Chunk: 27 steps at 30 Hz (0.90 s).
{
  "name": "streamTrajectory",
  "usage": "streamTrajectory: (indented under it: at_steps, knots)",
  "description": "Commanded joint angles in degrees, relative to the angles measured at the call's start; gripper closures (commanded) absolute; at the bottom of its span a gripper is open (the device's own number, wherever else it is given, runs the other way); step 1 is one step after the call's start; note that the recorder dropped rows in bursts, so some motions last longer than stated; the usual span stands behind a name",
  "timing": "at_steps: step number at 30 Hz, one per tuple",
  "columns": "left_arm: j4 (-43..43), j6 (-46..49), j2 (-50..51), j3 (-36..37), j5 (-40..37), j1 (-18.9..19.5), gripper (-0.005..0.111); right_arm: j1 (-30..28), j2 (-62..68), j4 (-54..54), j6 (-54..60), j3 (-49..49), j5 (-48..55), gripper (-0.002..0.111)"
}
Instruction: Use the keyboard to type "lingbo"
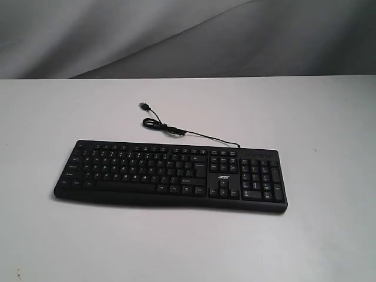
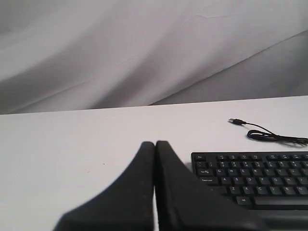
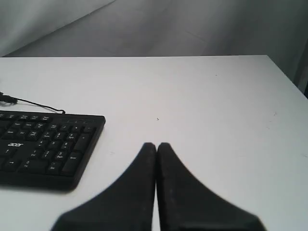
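Observation:
The black keyboard (image 1: 170, 174) with an "acer" logo lies flat in the middle of the white table, and neither arm shows in the exterior view. In the left wrist view my left gripper (image 2: 155, 144) is shut with nothing in it, off the end of the keyboard (image 2: 255, 178) that holds the Tab and Caps Lock keys. In the right wrist view my right gripper (image 3: 156, 146) is shut and empty too, off the number-pad end of the keyboard (image 3: 45, 144). Neither gripper touches a key.
The thin black USB cable (image 1: 176, 130) runs from the keyboard's back edge and coils on the table behind it, its plug (image 1: 143, 106) lying loose. Grey cloth (image 1: 188, 35) hangs behind the white table (image 1: 317, 117). The table's edge (image 3: 288, 77) shows in the right wrist view.

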<state>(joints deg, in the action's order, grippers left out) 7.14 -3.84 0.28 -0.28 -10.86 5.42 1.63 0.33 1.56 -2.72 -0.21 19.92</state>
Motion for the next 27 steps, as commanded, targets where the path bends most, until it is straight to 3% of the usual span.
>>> streamTrajectory:
  at_steps: [1,13,18,22,25,27]
  knots:
    - [0.01,-0.12,-0.28,0.28,0.35,-0.31,0.106,-0.49,-0.33,1.0,0.59,0.21,-0.26,0.108]
    - [0.01,-0.12,-0.28,0.28,0.35,-0.31,0.106,-0.49,-0.33,0.59,0.72,0.21,-33.96,0.108]
    - [0.01,-0.12,-0.28,0.28,0.35,-0.31,0.106,-0.49,-0.33,0.78,-12.73,0.21,-55.22,0.108]
    - [0.01,-0.12,-0.28,0.28,0.35,-0.31,0.106,-0.49,7.8,6.87,-19.94,-8.54,-45.79,0.108]
    - [0.01,-0.12,-0.28,0.28,0.35,-0.31,0.106,-0.39,21.52,18.96,-28.91,-18.79,-35.76,0.108]
    - [0.01,-0.12,-0.28,0.28,0.35,-0.31,0.106,-0.28,33.43,28.49,-35.06,-25.6,-34.6,0.108]
